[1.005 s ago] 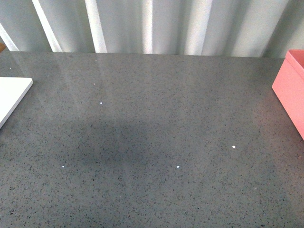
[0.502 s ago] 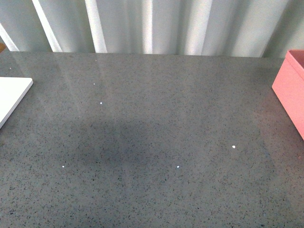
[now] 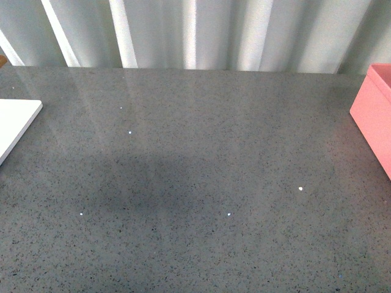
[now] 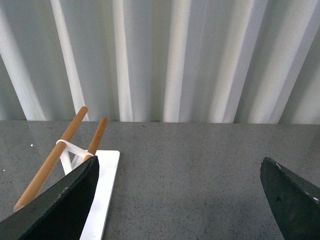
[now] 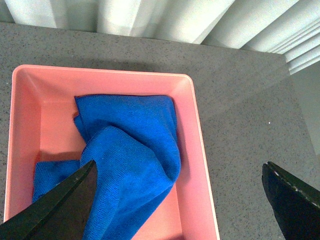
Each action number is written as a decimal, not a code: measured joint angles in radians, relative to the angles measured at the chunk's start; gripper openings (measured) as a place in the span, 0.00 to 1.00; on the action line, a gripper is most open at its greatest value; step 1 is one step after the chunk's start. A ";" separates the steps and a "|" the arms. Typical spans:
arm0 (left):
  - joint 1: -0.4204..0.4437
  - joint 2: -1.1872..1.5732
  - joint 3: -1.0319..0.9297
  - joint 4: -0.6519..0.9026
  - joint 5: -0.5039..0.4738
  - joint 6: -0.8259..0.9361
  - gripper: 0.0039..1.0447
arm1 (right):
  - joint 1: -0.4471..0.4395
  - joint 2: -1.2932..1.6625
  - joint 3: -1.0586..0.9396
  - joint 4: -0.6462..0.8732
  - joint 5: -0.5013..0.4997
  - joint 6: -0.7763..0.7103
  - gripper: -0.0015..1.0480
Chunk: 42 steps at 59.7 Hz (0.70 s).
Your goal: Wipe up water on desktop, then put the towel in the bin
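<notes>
Pale pleated curtains [image 3: 195, 33] hang behind the desktop [image 3: 201, 183], whose speckled grey stone carries a few tiny bright specks and a soft dark shadow near its middle in the front view. At the far right edge of that view sits the bin [image 3: 374, 116], only a corner of its pink wall showing; at the left edge lies a flat white board [image 3: 15, 122]. Neither of my arms appears there.

My right gripper [image 5: 182, 200] hovers above the bin, its fingers spread wide and holding nothing. Below it the towel [image 5: 130, 150] lies crumpled inside the bin, filling most of its floor.

My left gripper [image 4: 180, 200] is likewise spread wide and empty, above the desktop, near the white board and a rack of two wooden rods [image 4: 52, 157].
</notes>
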 joint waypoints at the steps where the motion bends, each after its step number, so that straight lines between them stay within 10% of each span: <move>1: 0.000 0.000 0.000 0.000 0.000 0.000 0.94 | 0.000 0.000 0.000 0.000 0.000 0.000 0.93; 31: 0.000 0.000 0.000 0.000 0.000 0.000 0.94 | -0.001 -0.001 -0.005 0.011 -0.015 0.010 0.93; 37: 0.000 0.000 0.000 0.000 -0.003 0.000 0.94 | -0.006 -0.054 -0.220 0.505 -0.307 0.179 0.77; 42: 0.000 0.000 0.000 0.000 0.000 0.000 0.94 | 0.026 -0.132 -0.425 0.849 -0.365 0.284 0.62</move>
